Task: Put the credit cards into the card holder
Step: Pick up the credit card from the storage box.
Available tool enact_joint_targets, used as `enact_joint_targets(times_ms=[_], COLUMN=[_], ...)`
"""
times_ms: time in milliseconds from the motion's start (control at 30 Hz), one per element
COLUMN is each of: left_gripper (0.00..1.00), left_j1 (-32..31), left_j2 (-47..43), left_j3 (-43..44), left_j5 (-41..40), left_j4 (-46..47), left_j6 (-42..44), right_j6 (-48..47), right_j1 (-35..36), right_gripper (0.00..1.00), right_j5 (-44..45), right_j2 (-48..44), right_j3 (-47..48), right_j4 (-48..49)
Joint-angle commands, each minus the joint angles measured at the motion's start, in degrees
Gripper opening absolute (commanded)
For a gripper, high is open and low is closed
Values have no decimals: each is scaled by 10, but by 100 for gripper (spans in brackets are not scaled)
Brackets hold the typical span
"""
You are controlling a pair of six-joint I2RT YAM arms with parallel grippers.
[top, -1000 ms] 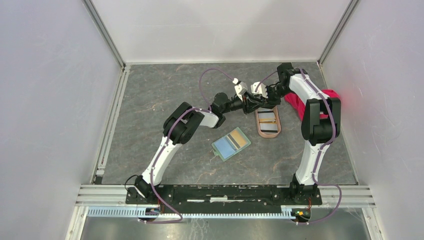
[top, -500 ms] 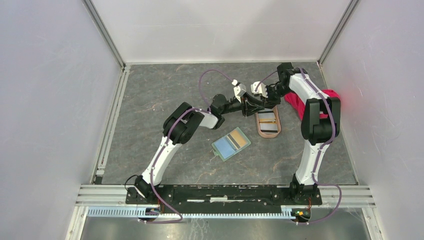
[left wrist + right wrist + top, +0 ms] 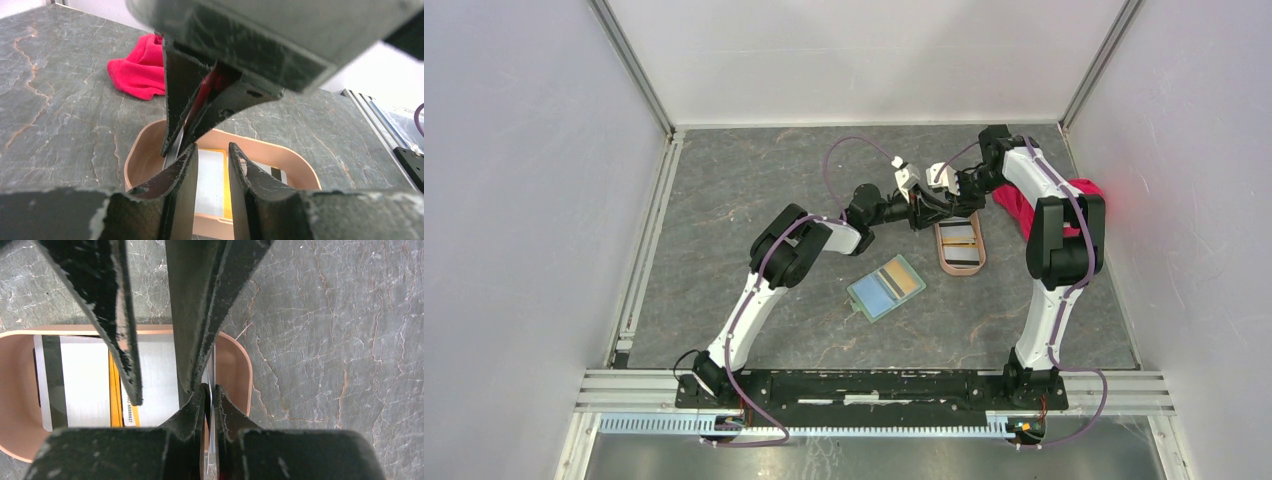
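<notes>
right gripper (image 3: pixel 209 391) pinches credit card (image 3: pixel 212 371) | wrist view only (overhead blocked)

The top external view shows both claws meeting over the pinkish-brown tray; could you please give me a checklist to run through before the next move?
1. Right claw grip: ok, shut on a thin plastic card held edge-on above the pinkish-brown oblong tray.
2. Card inside left claw: not ok; jaws apart, but the card appears beside one finger, outside the gap.
3. Sage-green bifold card holder: ok, lying open, apart from both arms.
4. Tray emptied: not ok; a whitish card and a yellow-orange card lie inside.
5. Red cloth: ok, apart from the tray.
</notes>
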Motion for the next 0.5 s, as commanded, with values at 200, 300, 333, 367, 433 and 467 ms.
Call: enact_joint_targets(times_ms=[200,300,333,367,433,467], left_gripper=[26,28,28,28,28,28], left_j1=[1,1,1,1,1,1], left_j2=[9,8,8,7,8,7], left_j3=[49,47,47,46,47,47], left_j5=[-6,-6,-5,-4,-2,-2], left_j4=[-36,-35,-34,-32,-34,-37], left_j6=[-1,-1,-1,-1,-1,1], right_j6=[-100,-101,-103,-104,-105,-106], right_j1=[-2,-2,-3,-3,-4,-4], right_gripper=[4,4,4,4,4,4], right_j5=[-48,-46,-45,-45,-45,-46], right_j2=[2,2,3,3,3,3], right_j3=[18,18,19,19,21,21], right_j4=[-84,-87,-89,-90,-92,-92])
